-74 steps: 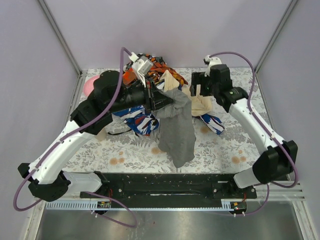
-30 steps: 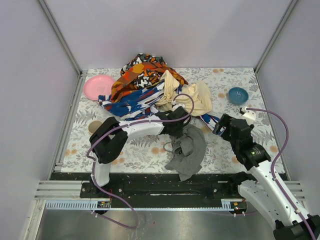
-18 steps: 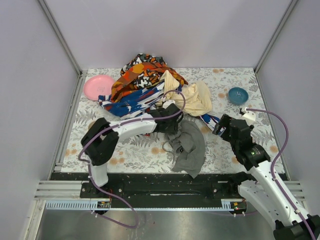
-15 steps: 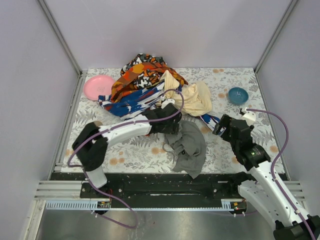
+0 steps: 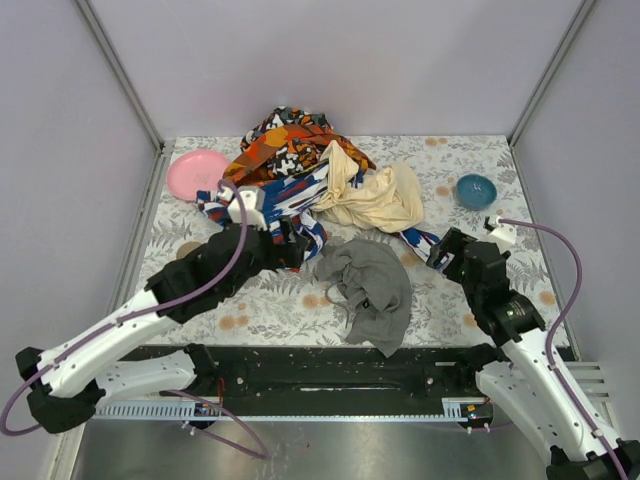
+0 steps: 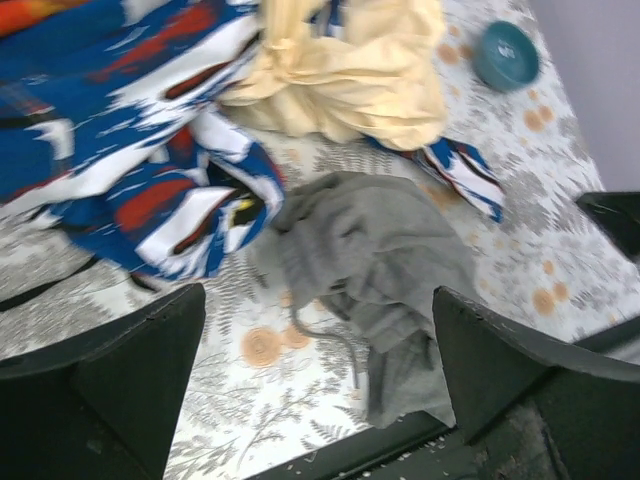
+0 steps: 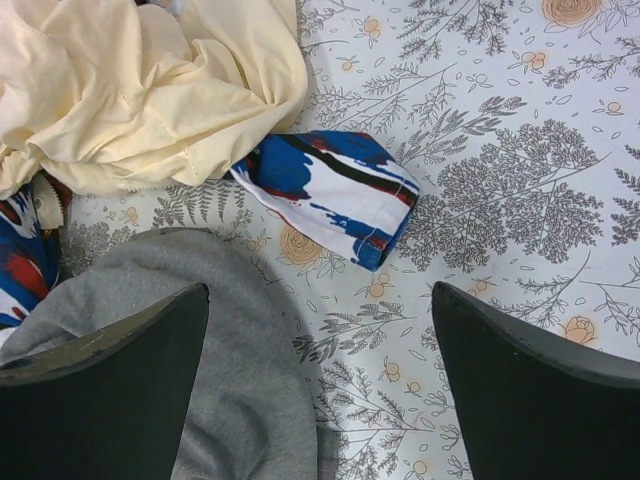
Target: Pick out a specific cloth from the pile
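Observation:
The grey cloth (image 5: 367,290) lies crumpled on the table in front of the pile (image 5: 300,170), apart from it. In the left wrist view the cloth (image 6: 375,255) spreads beyond my left gripper (image 6: 320,380), whose jaws stand wide open with nothing between them. From above, the left gripper (image 5: 297,250) hangs just left of the cloth, over the pile's blue-white-red edge. My right gripper (image 5: 441,250) is open to the right of the cloth. Its wrist view shows the cloth (image 7: 200,340) at lower left, under its left finger (image 7: 100,390).
A pink plate (image 5: 197,172) sits at the back left and a blue bowl (image 5: 476,190) at the back right. A cream cloth (image 7: 150,90) and a blue-white-red patterned strip (image 7: 330,195) lie near the right gripper. The black base rail (image 5: 330,375) runs along the near edge.
My left gripper has opened and let go of the grey cloth, and its arm has drawn back to the left. The cloth now rests on the table. The right arm has hardly moved.

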